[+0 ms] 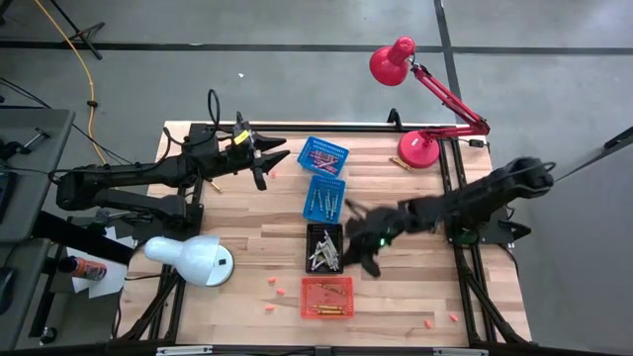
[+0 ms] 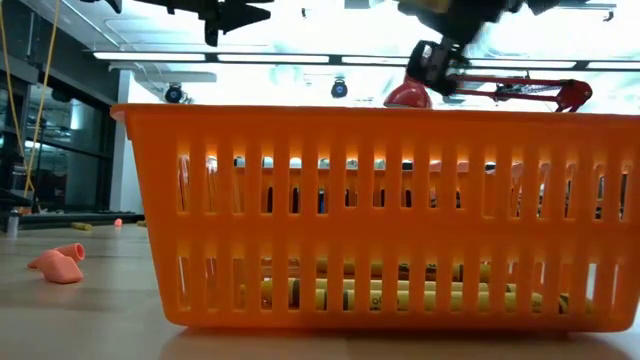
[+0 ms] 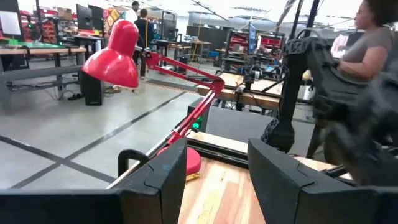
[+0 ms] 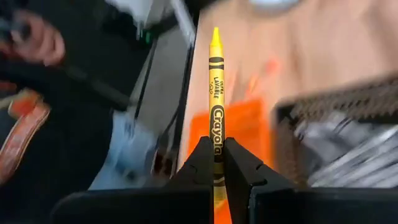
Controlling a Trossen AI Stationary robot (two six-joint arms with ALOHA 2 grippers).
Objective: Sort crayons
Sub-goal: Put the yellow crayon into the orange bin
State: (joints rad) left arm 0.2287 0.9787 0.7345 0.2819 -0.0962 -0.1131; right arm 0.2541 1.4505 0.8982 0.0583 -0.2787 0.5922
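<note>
Four small baskets stand in a row down the table's middle: two blue ones [image 1: 323,153] [image 1: 324,196], a black one [image 1: 310,237] and an orange one [image 1: 326,284], each with crayons lying in it. My right gripper [image 1: 364,237] hovers just right of the black basket, shut on a yellow crayon [image 4: 216,74]. In the right wrist view the orange basket [image 4: 245,124] and the black basket [image 4: 336,112] lie beyond the crayon. My left gripper [image 1: 267,158] is open and holds nothing, raised over the far left of the table, left of the blue baskets. My right gripper pinches the yellow crayon's labelled shaft [image 4: 216,134] between its two fingers. The crayon lies along the fingers, and most of its length with the pointed tip [image 4: 216,34] sticks out past them. It is lifted clear of the table and baskets.
A red desk lamp [image 1: 396,61] with its base [image 1: 420,148] stands at the far right, a white lamp [image 1: 188,257] at the near left. Loose crayons lie by the red base [image 1: 401,163] and under the left arm [image 1: 213,185]. Small pink bits [image 1: 277,287] dot the near table. A person [image 3: 373,37] stands beyond the table.
</note>
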